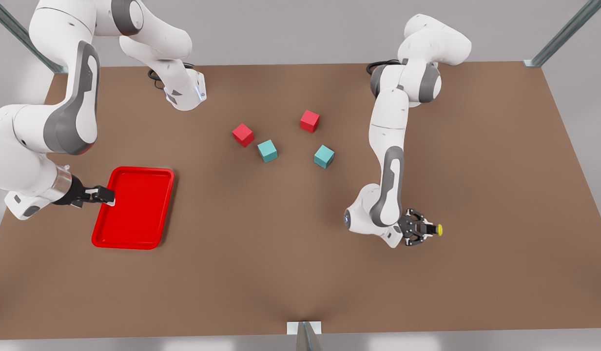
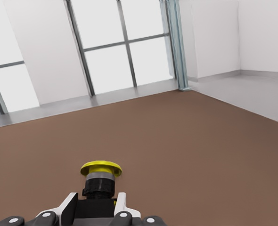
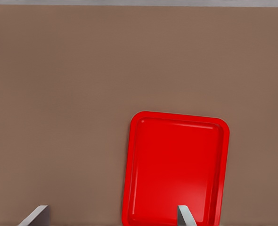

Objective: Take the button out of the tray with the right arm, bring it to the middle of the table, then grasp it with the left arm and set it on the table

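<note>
The left claw (image 1: 423,229) is clamped on the button (image 1: 434,229), gripping its dark boxy base so the yellow cap juts clear beyond the fingertips. That grip by the base looks chosen to leave the cap free and the underside ready to meet the worktop (image 1: 290,273). It sits far from the tray (image 1: 133,207), past the cubes, toward the front view's right. In the left wrist view the button (image 2: 100,181) shows a round yellow cap, a grey collar and a black body.

The right claw (image 1: 105,196) waits at the tray's edge, fingers (image 3: 35,217) spread apart; the tray (image 3: 174,169) below holds nothing, so the handover seems done.
</note>
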`<state>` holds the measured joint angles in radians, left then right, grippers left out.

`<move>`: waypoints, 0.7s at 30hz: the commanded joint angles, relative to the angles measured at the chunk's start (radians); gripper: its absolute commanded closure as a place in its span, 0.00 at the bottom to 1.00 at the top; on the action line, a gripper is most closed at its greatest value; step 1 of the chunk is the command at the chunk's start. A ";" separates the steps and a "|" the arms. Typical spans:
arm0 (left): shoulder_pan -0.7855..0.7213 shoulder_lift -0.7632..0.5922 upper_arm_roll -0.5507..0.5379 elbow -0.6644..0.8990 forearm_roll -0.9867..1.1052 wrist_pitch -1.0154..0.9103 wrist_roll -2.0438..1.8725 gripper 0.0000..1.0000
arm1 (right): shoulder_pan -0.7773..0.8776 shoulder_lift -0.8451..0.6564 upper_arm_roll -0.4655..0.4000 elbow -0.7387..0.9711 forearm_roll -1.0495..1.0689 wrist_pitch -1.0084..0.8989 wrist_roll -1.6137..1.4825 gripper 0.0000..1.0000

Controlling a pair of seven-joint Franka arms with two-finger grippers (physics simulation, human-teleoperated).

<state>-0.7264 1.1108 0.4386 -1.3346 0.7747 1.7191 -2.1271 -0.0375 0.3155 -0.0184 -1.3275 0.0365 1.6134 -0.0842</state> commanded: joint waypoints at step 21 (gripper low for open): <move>-0.067 0.089 0.060 0.014 0.006 -0.059 -0.162 0.64 | -0.004 0.048 0.002 0.002 0.005 0.006 0.003 0.00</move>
<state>-0.7908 1.1971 0.4952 -1.3210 0.7749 1.6674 -2.2334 -0.0422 0.3614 -0.0168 -1.3262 0.0401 1.6172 -0.0829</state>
